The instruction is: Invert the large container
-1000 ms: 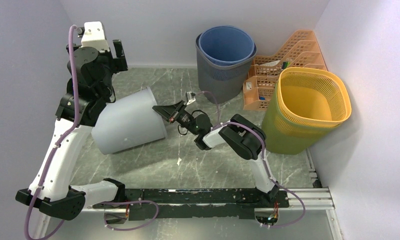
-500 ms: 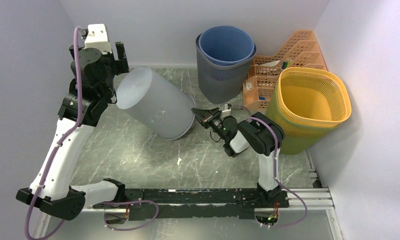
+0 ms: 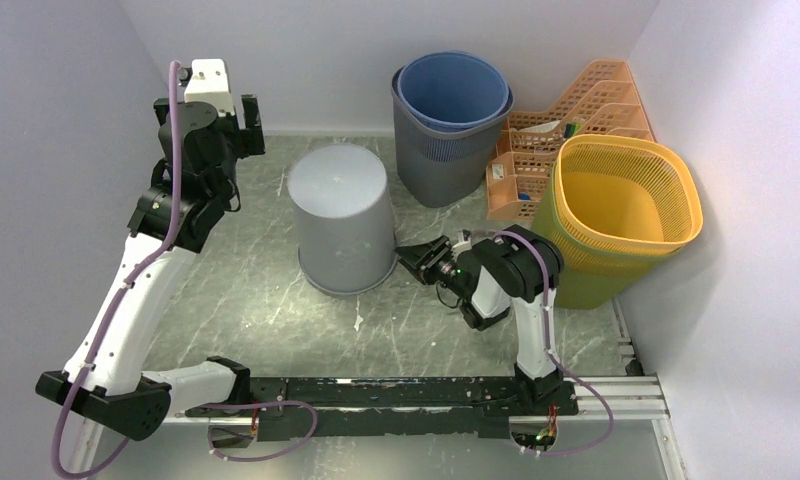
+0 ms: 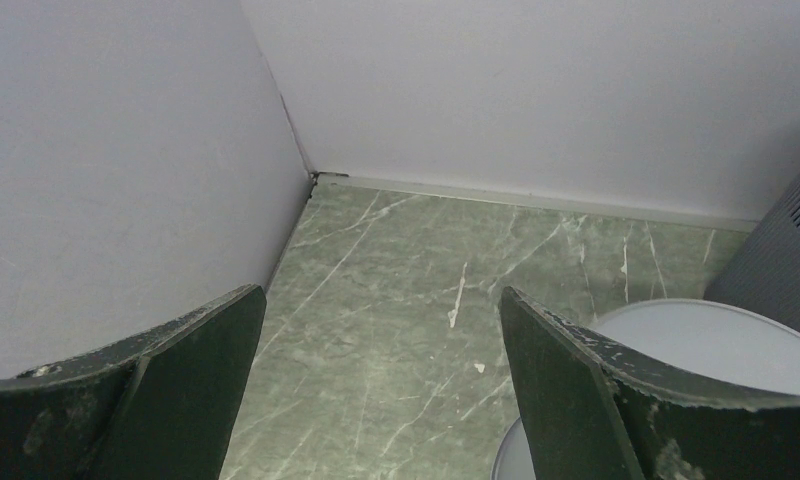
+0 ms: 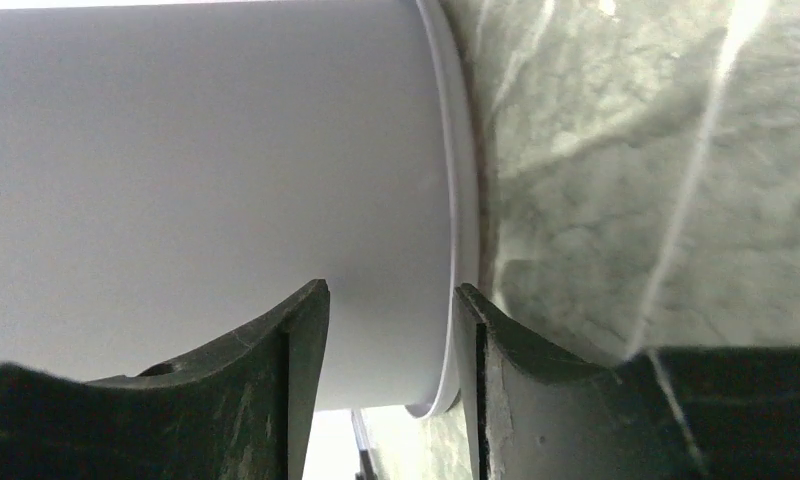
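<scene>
The large grey container [image 3: 341,215] stands upside down on the green marble floor, its closed base facing up and its rim on the floor. It also shows in the left wrist view [image 4: 716,345] and fills the left half of the right wrist view [image 5: 206,150]. My left gripper [image 3: 250,120] is open and empty, raised at the back left, apart from the container; in its own view [image 4: 376,330] only floor lies between the jaws. My right gripper [image 3: 408,260] is low at the container's right rim, jaws a little apart [image 5: 391,290], with the rim beside one finger [image 5: 486,340].
A blue bin [image 3: 453,90] sits nested in a dark grey bin [image 3: 436,165] at the back. An orange file organiser [image 3: 566,120] and a yellow mesh basket [image 3: 616,215] stand at the right. Walls close in at the left, back and right.
The container went from lying tilted on its side to standing upside down on the floor. The left gripper dipped slightly at the back left. The right gripper drew back to the container's right rim.
</scene>
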Robot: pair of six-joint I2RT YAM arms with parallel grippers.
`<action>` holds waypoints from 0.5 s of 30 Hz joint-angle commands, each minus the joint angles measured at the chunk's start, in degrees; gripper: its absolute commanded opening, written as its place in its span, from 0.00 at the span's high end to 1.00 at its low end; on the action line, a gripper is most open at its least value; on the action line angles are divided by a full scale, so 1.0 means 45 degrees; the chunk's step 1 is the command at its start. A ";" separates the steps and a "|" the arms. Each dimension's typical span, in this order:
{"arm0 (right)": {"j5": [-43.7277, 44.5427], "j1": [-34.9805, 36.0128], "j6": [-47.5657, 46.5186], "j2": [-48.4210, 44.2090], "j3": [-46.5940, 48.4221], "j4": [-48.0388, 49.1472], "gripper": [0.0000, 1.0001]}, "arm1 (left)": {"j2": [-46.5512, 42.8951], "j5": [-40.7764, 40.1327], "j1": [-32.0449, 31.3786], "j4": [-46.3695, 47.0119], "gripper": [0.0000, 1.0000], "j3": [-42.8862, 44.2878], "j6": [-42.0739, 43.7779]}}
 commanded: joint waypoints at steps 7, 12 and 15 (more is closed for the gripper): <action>-0.0878 -0.1266 -0.0839 -0.0082 -0.1058 0.3534 0.45 | -0.0035 0.0613 0.0060 0.0540 0.01 -0.0204 -0.0312; -0.1119 -0.1542 -0.1403 -0.0804 -0.1276 0.2510 0.39 | 0.0064 0.0955 0.0060 0.0586 0.01 -0.0343 -0.0465; -0.1146 -0.1545 -0.2160 -0.1780 -0.1105 0.0879 0.38 | 0.0266 0.1210 0.0069 0.0527 0.01 -0.0210 -0.0574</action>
